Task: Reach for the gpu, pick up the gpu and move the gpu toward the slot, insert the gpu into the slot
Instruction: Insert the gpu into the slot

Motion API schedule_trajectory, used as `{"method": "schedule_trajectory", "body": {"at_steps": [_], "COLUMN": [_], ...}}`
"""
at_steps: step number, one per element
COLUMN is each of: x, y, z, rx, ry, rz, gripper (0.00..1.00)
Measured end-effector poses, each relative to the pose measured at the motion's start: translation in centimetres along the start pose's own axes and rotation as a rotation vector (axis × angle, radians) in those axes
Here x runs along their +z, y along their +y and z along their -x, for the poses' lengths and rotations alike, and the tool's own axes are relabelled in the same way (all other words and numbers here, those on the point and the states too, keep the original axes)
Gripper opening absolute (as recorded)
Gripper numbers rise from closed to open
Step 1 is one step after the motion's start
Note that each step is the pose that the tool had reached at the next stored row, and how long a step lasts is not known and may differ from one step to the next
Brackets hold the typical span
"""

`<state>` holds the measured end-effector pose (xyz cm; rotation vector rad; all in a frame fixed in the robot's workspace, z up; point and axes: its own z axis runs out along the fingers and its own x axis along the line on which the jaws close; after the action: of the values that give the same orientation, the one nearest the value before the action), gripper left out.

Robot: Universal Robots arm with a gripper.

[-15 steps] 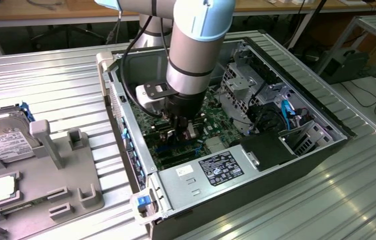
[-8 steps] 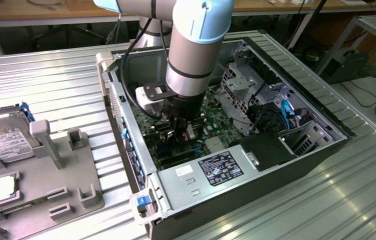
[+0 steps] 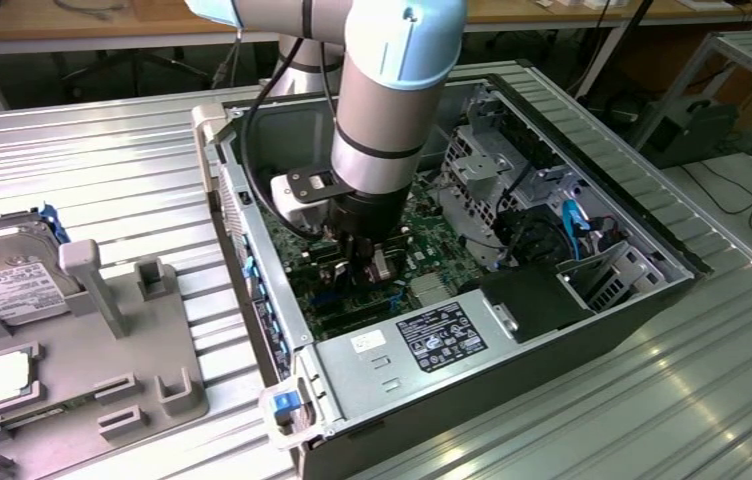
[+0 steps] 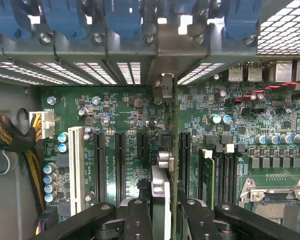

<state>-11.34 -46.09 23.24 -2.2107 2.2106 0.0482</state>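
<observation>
Two black fingers [image 4: 140,220] of mine pinch the gpu [image 4: 174,165] between them; my gripper [image 4: 162,222] holds it edge-on, so in the wrist view it reads as a thin green line running away from me, with a silver part just beside it near my fingertips. The card stands upright over the motherboard [image 4: 140,115], its far end reaching the silver bracket opening in the case's rear wall [image 4: 162,87]. Beside the card on one side lie black connector strips [image 4: 120,160] and a long white one [image 4: 76,167]; on the other side sit memory strips with white clips [image 4: 217,165] and, past them, the processor socket [image 4: 275,200]. I cannot make out the blue slot under the card, so I cannot tell whether the card's edge is touching it or seated in it. A white power plug with yellow wires [image 4: 42,124] sits off to the side of the board.

In the exterior view my gripper [image 3: 363,262] is down inside the open computer case [image 3: 483,340], low over the green board. Well apart, on the exterior view's left, a grey tray [image 3: 109,390] carries a hard drive [image 3: 3,280] and a square processor chip [image 3: 3,378].
</observation>
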Motion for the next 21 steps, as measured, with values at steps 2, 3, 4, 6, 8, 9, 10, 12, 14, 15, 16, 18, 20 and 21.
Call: {"method": "schedule_trajectory", "body": {"at_steps": [2,3,4,6,8,9,10,12,14,15,16,18,20,21], "x": [0.05,0.05,0.01,-0.18,-0.66,-1.25,-1.71,-2.54,-3.45,-3.89,-4.35,-5.30,-5.46,-5.47], "y": [0.00,0.00,0.00,0.00,0.00,0.01,0.02,0.03,0.04,0.04,0.05,0.05,0.05,0.05], "z": [0.0,0.0,0.0,0.0,0.0,0.1,0.1,0.1,0.2,0.2,0.2,0.2,0.2,0.2], "rx": [0.000,0.000,0.000,0.000,0.000,0.000,0.000,0.000,0.000,0.000,0.000,0.000,0.000,0.000], "ry": [-0.0020,-0.0015,-0.0010,-0.0003,0.0002,0.0011,0.0017,0.0026,0.0031,0.0030,0.0035,0.0054,0.0057,0.0056], "rz": [-0.0008,-0.0007,-0.0005,-0.0002,-0.0009,-0.0018,-0.0026,-0.0042,-0.0052,-0.0056,-0.0058,-0.0074,-0.0076,-0.0077], "gripper": [0.28,0.29,0.29,0.36,0.36,0.36,0.36,0.36,0.36,0.36,0.36,0.36,0.34,0.27]}}
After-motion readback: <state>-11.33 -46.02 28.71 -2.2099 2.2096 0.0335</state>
